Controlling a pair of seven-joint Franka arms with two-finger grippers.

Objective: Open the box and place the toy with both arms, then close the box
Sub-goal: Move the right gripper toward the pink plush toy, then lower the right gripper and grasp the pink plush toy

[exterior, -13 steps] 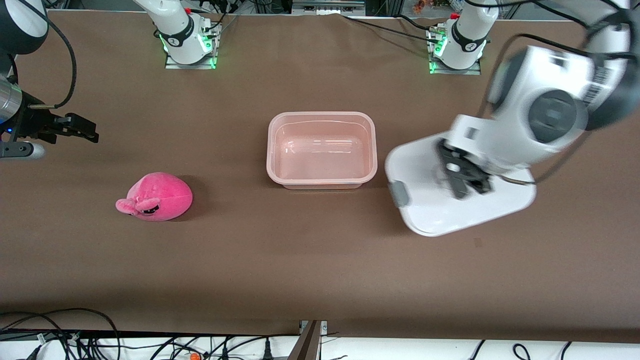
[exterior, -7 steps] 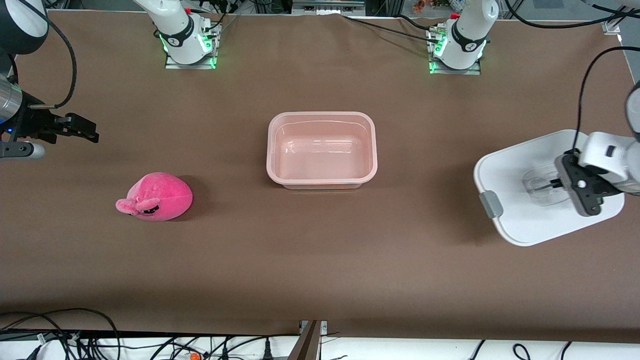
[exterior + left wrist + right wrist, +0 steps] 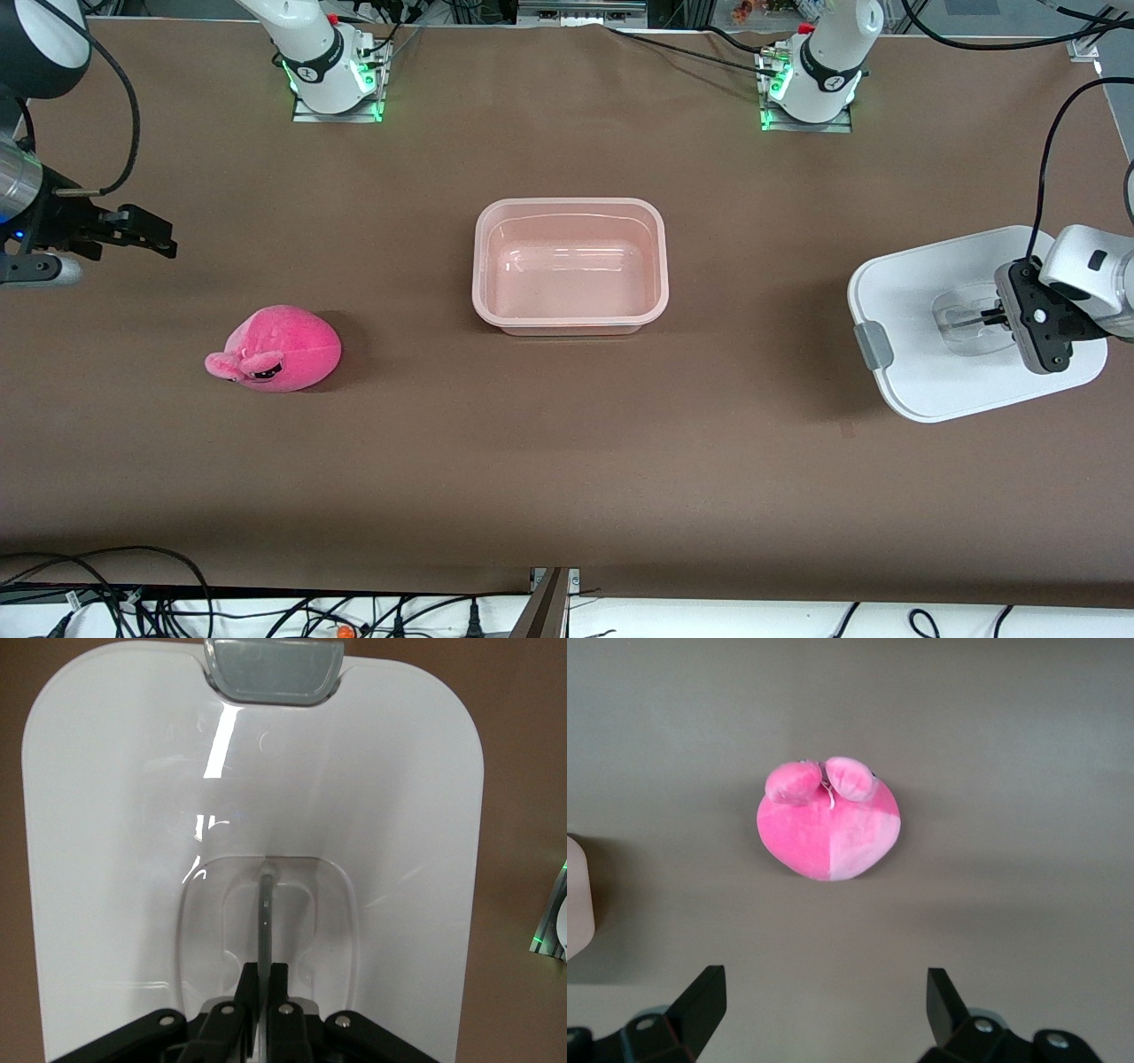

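The pink translucent box [image 3: 567, 203] stands open and empty at the table's middle. Its white lid [image 3: 912, 292], with a grey clip [image 3: 871, 345], is at the left arm's end of the table. My left gripper [image 3: 990, 317] is shut on the thin rib of the lid's recessed handle [image 3: 265, 912]; the lid [image 3: 115, 859] fills the left wrist view, with my left gripper [image 3: 266, 979] at its handle. The pink plush toy [image 3: 279, 348] lies toward the right arm's end, nearer the front camera than the box. My right gripper [image 3: 164, 235] hangs open over the table beside the toy; the toy [image 3: 829, 819] shows past my right gripper [image 3: 824, 992].
A corner of the box [image 3: 576, 904] shows at the edge of the right wrist view. Both arm bases [image 3: 332, 80] [image 3: 811, 84] stand along the table's back edge. Cables [image 3: 133, 602] hang below the table's front edge.
My left gripper has carried the lid from beside the box out to the left arm's end of the table. The right gripper, the toy and the box have hardly moved.
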